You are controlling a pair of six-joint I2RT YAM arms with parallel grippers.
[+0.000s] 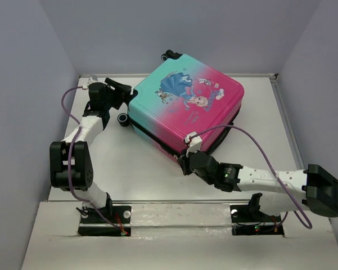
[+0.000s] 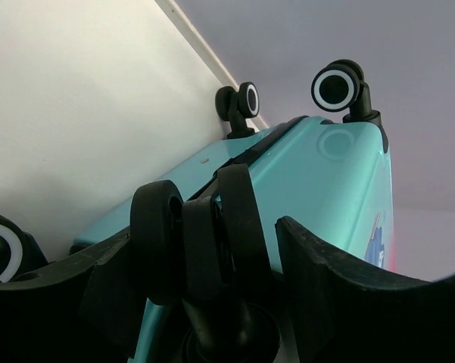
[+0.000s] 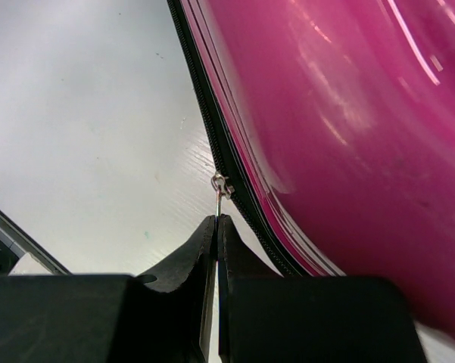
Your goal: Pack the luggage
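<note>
**Top external.** The luggage [image 1: 185,107] is lying flat on the table [image 1: 140,174], toward the far side. Its lid is down and the printed face is up. The teal wheeled end is pointing at the left arm, the pink end at the right arm. The left gripper [image 1: 119,91] is sitting at the wheeled end, and the right gripper [image 1: 185,163] is reaching in at the near pink corner. Neither pincer's state can be read from this height.

**Left wrist.** This view is supplying what the overhead one lacks. The left gripper [image 2: 208,234] is standing spread, its fingers [image 2: 325,287] straddling one black wheel [image 2: 170,242]. A sliver of teal shell is showing between the wheel's fork and one finger, so I am judging this a loose brace rather than a clamp. Two more wheels are showing at the far corners.

**Right wrist.** This view is showing the seam closest. The right gripper [image 3: 218,219] is pressed together on the thin metal zipper pull [image 3: 219,198]. The slider is sitting on the dark zipper track [image 3: 204,121] along the pink shell's lower edge.

**Step, as judged.** The case is shut and the closing zip is in hand. The next move is calling for a pull along the track, following the curve of the corner. The left arm needs to be steadying the case so it is not sliding across the table. The pull tab is slim, so slipping out of the pinch is the risk.
</note>
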